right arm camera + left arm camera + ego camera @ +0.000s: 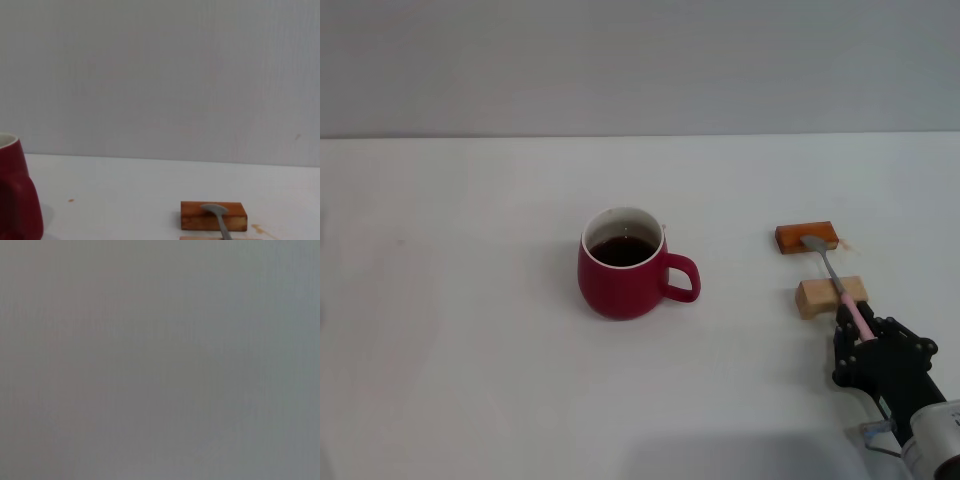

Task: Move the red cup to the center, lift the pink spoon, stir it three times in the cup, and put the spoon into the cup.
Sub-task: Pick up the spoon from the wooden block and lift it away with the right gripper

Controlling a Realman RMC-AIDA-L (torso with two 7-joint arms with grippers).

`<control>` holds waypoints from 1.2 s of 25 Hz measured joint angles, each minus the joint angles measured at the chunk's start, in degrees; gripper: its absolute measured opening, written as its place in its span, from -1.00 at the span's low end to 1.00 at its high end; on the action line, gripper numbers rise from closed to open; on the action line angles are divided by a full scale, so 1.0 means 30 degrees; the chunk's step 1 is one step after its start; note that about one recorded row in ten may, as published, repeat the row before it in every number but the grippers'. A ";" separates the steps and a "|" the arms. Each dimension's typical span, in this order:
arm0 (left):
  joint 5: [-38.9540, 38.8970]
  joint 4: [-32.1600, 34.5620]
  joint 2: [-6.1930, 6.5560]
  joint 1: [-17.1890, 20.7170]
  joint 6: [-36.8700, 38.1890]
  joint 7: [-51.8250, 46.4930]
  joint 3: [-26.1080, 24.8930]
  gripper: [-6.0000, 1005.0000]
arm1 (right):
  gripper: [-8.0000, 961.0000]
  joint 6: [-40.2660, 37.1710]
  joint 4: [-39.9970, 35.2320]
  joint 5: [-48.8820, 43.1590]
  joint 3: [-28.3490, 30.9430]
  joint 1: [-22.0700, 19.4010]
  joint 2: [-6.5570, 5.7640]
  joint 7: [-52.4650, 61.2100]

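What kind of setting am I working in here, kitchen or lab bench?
Likely a lab test bench, not a kitchen: a bare white table against a blank grey wall, with only the red cup and the pink spoon propped on two blocks.

A bare test bench in a lab: plain white table [470, 380] against a blank grey wall [640, 60].

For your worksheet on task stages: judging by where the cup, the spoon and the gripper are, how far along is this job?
Done: the red cup stands mid-table. In hand: the right gripper is at the pink spoon's handle end, while the spoon lies across the wooden block and orange-brown block. Left: lifting, three stirs, and dropping it in the cup. The left gripper is out of view.
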 joint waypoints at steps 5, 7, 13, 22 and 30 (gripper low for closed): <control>0.0000 0.0000 -0.0025 0.0056 0.0012 0.0001 0.0025 0.68 | -0.66 -0.0029 0.0186 0.0000 0.0508 -0.0095 0.0001 -0.1486; 0.0000 0.0000 -0.0046 0.0056 0.0022 0.0001 0.0029 0.68 | -0.66 -0.0156 0.0256 0.0000 0.0653 -0.0118 -0.0004 -0.1833; 0.0000 -0.0029 -0.0051 0.0067 0.0031 0.0001 0.0036 0.68 | -0.66 -0.0459 0.0263 0.0000 0.0674 -0.0085 -0.0045 -0.1954; 0.0000 -0.0060 -0.0051 0.0085 0.0032 0.0001 0.0059 0.68 | -0.66 -0.0482 0.0270 0.0000 0.0695 0.0067 -0.0057 -0.1964; 0.0000 -0.0054 -0.0051 0.0044 0.0031 0.0001 0.0039 0.68 | -0.66 -0.0488 0.0272 -0.0003 0.0748 0.0108 -0.0036 -0.1964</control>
